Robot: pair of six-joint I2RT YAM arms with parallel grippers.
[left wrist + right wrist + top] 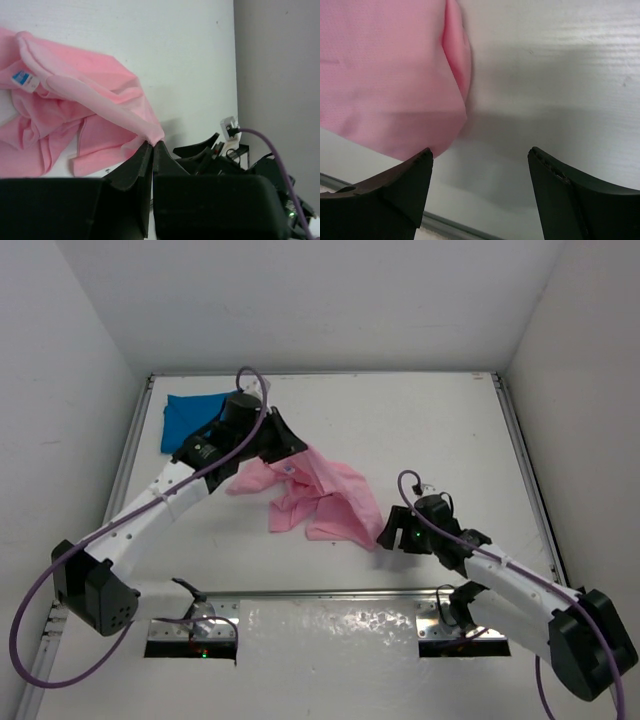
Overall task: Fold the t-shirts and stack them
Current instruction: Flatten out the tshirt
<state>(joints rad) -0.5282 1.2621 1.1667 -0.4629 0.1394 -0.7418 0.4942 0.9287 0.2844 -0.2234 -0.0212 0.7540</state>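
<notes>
We note the left end effector (pixel 152 145) pinched fully closed on a fold of the pink shirt (pixel 322 495), which lies crumpled at the middle of the counter (pixel 420 430). Right end effector (pixel 480 156): jaws spread wide, holding nothing, low over the counter just beside the shirt's 4 o'clock edge. We find the blue shirt (pixel 190 416) at the counter's 10 o'clock corner, partly hidden by the left arm (pixel 150 505).

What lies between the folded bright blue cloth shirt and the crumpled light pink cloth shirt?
The left gripper, fingers shut on the light pink cloth shirt; the top view shows it.
</notes>
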